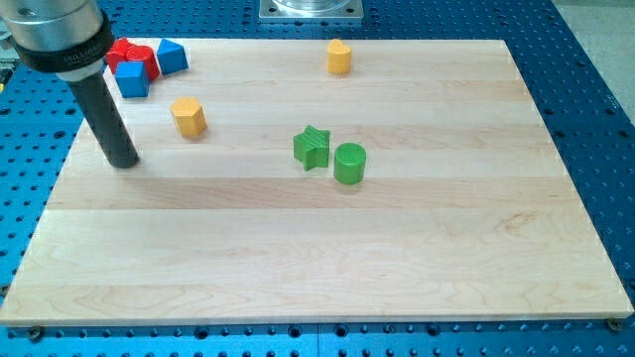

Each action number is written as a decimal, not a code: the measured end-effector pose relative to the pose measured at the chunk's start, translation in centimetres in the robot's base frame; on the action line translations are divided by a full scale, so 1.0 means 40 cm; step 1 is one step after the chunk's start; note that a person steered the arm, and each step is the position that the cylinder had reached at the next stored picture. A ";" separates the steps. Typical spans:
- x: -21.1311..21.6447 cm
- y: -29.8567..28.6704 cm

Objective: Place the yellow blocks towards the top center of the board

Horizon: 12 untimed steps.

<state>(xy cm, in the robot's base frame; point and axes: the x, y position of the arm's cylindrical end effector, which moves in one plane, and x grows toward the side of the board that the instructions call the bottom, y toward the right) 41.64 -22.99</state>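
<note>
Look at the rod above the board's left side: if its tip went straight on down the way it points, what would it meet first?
The wooden board. My tip already seems to rest on bare wood, left of and below the yellow hexagon block, touching no block. Actual contact is hard to judge from this view.

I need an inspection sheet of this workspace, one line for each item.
Surface: wooden board, on a blue perforated table.
Job's things: yellow heart-like block at top centre; yellow hexagonal block toward the view's upper left.
Clutter: green star touching green cylinder near centre; red blocks and blue blocks clustered at the top left corner.
Tool: my tip rests on the board, left of and below the hexagonal block, apart from it.
Cables: nothing seen.
Surroundings: metal mount at the top edge.
</note>
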 end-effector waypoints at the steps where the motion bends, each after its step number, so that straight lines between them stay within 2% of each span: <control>1: -0.121 0.143; 2: -0.217 0.183; 3: -0.227 0.325; 4: -0.214 0.358; 5: -0.121 0.278; 6: -0.093 0.415; 7: -0.209 0.442; 8: -0.265 0.494; 9: -0.287 0.555; 10: -0.308 0.555; 11: -0.212 0.685; 12: -0.146 0.920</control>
